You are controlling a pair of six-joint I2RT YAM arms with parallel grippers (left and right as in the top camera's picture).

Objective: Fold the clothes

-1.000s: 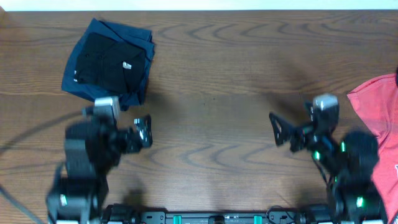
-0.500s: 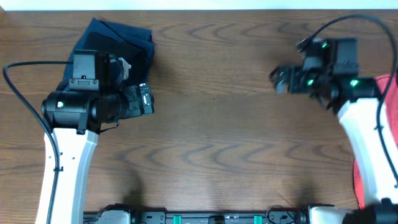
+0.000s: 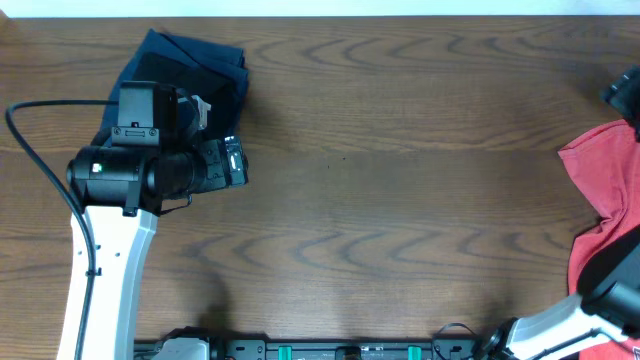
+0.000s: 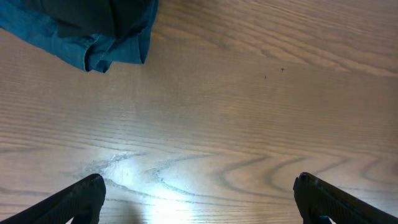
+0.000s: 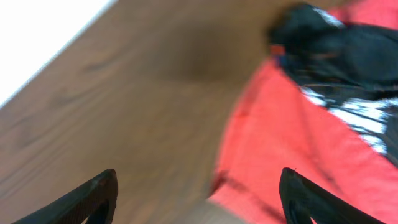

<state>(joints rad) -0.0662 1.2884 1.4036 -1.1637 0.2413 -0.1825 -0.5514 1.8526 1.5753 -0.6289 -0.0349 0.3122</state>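
Overhead, a folded navy-blue fabric garment (image 3: pixel 205 60) is seen at the far left corner of the brown wood-grain counter (image 3: pixel 400 200), partly hidden beneath the left arm (image 3: pixel 110 230). A darker layer appears to lie on it, and this pile is judged finished. The jaws of this arm are spread wide and empty above bare wood, just beside that garment, toward the counter's middle. At the right edge of the counter a crumpled red T-shirt (image 3: pixel 600 185) is seen unfolded, running out of view. In the right wrist view a black garment with white lettering (image 5: pixel 348 56) is shown bunched on the red cloth. The jaws of the right arm (image 3: pixel 556 322) are likewise held wide, gripping nothing, over the border of the red T-shirt. The task is therefore judged partly done: one pile is folded, while the red and black pieces are yet to be laid flat and folded.
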